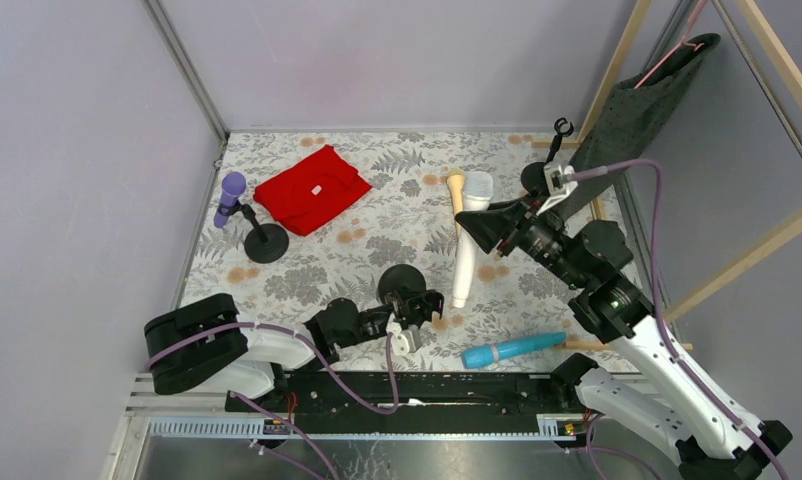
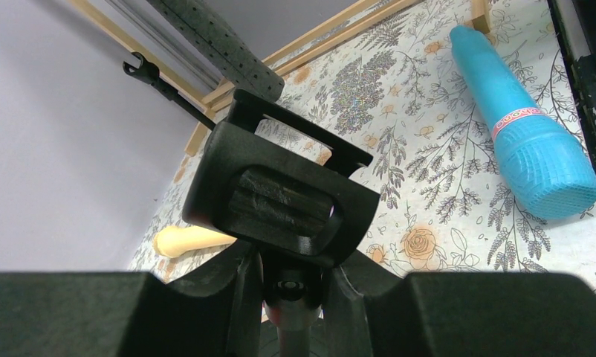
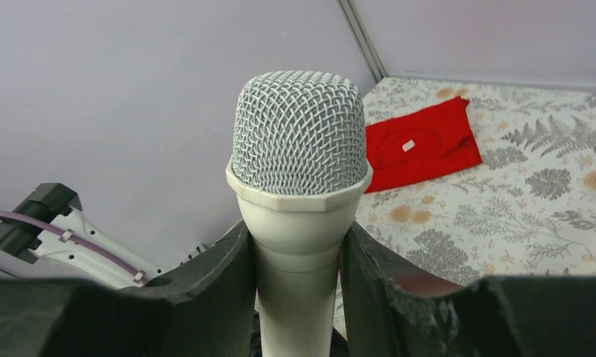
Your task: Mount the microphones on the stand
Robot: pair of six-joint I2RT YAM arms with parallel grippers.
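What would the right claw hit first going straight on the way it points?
Probably the side wall; past the white microphone it holds the way looks free, red cloth off to the right. Depth unclear.

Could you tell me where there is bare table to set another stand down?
The widest bare patch lies mid-table, between the red cloth, the white microphone and the stand in the left jaws. A smaller one lies between the stand base under the purple microphone and the left arm. Crowded on the right: cream microphone, blue microphone, right arm.
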